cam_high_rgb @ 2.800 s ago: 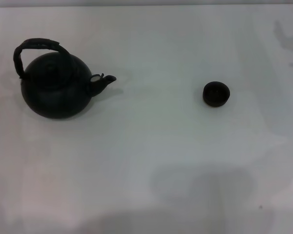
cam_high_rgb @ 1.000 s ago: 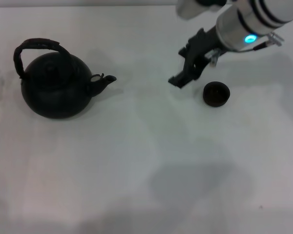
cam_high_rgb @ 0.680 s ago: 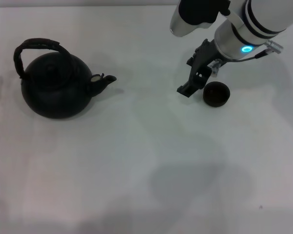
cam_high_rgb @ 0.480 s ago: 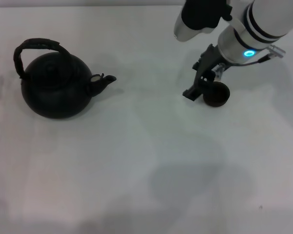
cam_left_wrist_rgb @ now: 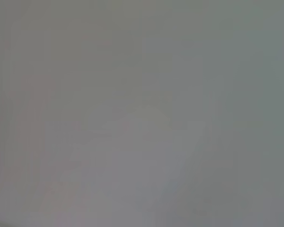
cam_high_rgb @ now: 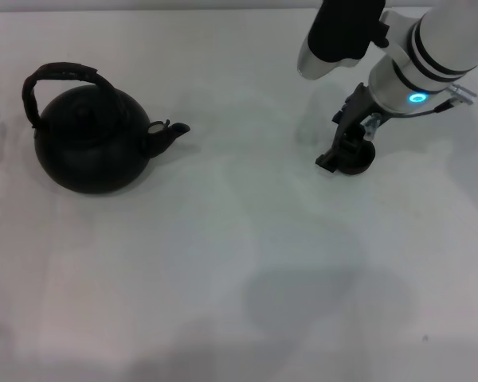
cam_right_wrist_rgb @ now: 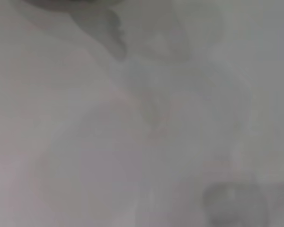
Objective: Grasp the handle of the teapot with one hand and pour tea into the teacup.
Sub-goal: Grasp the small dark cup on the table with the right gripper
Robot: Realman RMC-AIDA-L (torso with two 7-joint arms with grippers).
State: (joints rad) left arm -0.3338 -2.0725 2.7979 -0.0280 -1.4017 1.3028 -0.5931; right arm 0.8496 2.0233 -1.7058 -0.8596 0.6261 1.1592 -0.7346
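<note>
Teapot count one, round matte-black teapot [cam_high_rgb: 89, 143] with dark arched wrapped handle [cam_high_rgb: 57, 81] at tabletop [cam_high_rgb: 223, 263] left, one tiny dark round teacup [cam_high_rgb: 357, 158] at right, right end effector [cam_high_rgb: 340, 151] over it, finger state indeterminable, no legible markings.

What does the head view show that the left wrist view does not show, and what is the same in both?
Only the head view shows the teapot with its arched handle standing on the robot's left, the right gripper lowered at the teacup, and the pale table around them. The left wrist view shows nothing of its own, only a plain grey field; the left gripper is not seen in any view. Both share a pale, featureless surface, and no left gripper.
</note>
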